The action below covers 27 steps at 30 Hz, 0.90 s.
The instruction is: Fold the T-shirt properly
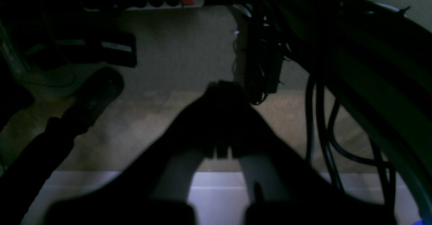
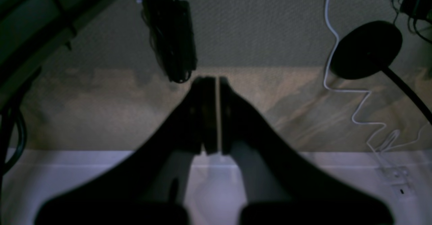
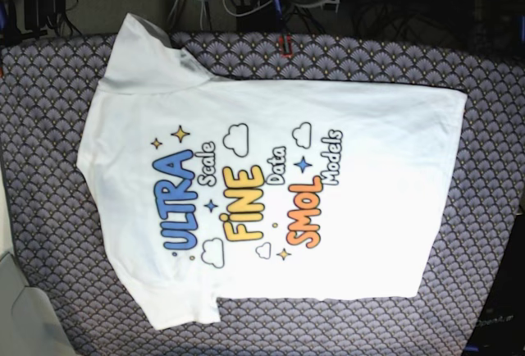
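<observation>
On the patterned worktop the white T-shirt is spread print side up, a red-and-black object lying just beyond its upper edge, with cables strewn past the worktop and nothing standing on the shirt. Its long axis is laid roughly across the base view — collar end to the left, hem to the right. Both the left pincer and the right pincer are closed, well apart from the cloth.
</observation>
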Motion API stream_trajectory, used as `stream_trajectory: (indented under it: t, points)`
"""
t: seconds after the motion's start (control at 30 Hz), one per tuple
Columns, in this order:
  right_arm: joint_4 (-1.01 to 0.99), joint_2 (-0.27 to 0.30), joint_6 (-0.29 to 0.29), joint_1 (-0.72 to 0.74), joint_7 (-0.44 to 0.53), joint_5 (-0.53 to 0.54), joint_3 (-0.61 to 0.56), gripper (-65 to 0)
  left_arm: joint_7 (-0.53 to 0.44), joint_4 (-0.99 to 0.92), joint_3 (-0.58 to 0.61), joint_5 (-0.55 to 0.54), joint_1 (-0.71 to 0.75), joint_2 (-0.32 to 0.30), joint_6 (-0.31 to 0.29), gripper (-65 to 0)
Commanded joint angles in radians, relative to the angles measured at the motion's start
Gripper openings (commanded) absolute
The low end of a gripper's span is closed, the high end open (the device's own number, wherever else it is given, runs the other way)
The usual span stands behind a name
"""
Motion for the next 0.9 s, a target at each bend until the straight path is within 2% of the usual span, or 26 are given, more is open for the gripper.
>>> stream_trajectory:
  t: [0.0, 0.23, 0.43, 0.87]
  points:
    - [-0.001, -0.001, 0.010, -0.012, -0.006, 0.005, -0.002, -65.0, 0.000, 0.000, -0.002, 0.003, 0.004, 0.002, -0.005, -64.6]
    - [0.013, -0.001, 0.010, -0.035, 0.000, 0.005, -0.001, -65.0, -0.006, 0.035, -0.002, 0.003, 0.027, -0.002, -0.006, -64.6]
    - [0.164, -0.003, 0.010, -0.112, -0.007, 0.005, 0.001, -65.0, 0.003, 0.152, -0.002, 0.003, 0.093, -0.004, -0.006, -64.6]
    - [0.173, -0.003, 0.010, -0.118, -0.009, 0.005, 0.001, -65.0, 0.006, 0.153, -0.002, 0.003, 0.095, -0.005, -0.005, -64.6]
